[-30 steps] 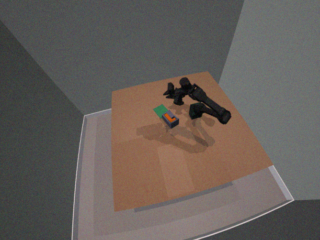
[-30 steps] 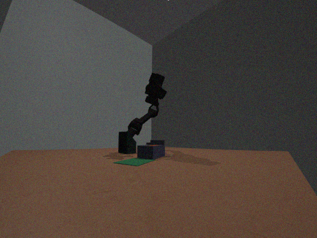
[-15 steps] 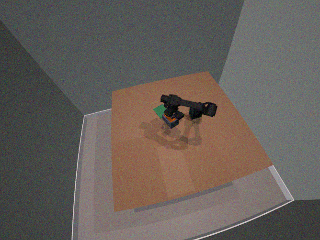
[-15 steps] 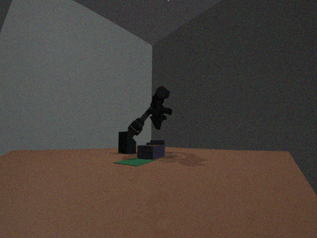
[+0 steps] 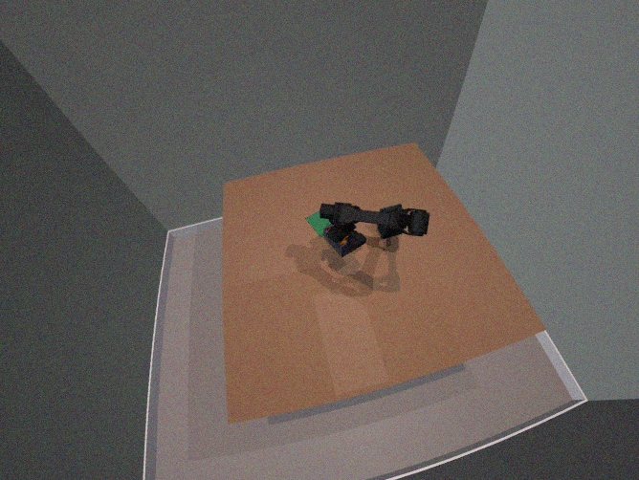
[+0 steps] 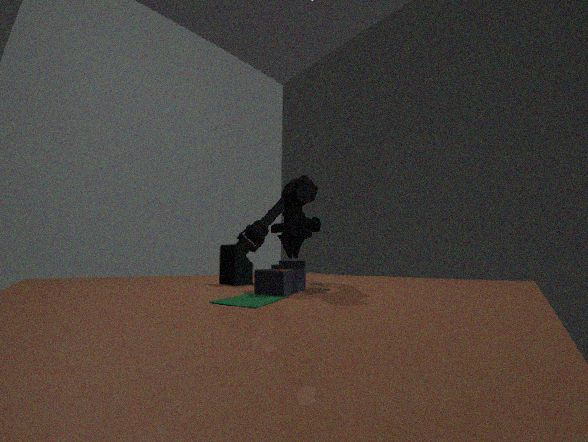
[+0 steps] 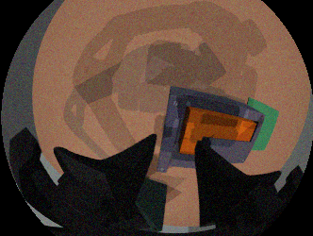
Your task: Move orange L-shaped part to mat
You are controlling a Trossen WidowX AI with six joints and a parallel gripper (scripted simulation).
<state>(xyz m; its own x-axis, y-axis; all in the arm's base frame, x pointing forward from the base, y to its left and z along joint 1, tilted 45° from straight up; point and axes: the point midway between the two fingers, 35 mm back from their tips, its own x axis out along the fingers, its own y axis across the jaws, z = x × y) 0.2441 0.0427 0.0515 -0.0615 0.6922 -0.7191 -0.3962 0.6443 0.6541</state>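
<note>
In the top view, the black arm reaches leftward across the picture above the brown table, and its gripper covers much of the grey tray. A small piece of the orange L-shaped part shows past the dark gripper, and the green mat sticks out at the tray's upper left, partly hidden under the arm. Shadows of the arm fall on the table below the tray in the picture. In the exterior view, the gripper points down over the tray, fingertips close together in the picture and apart from the tray's top; only a thin orange line of the part is visible at the rim. The mat lies flat on the table next to the tray's near side, and the arm's dark base stands farther back. In the wrist view, the two fingers are moderately spread, with nothing pinched between them. The part lies inside the tray's pocket, its long leg running toward the mat end and its short leg at the opposite end. The right-hand fingertip in the picture overlaps the part near its inner corner, while the other appears left of the tray.
</note>
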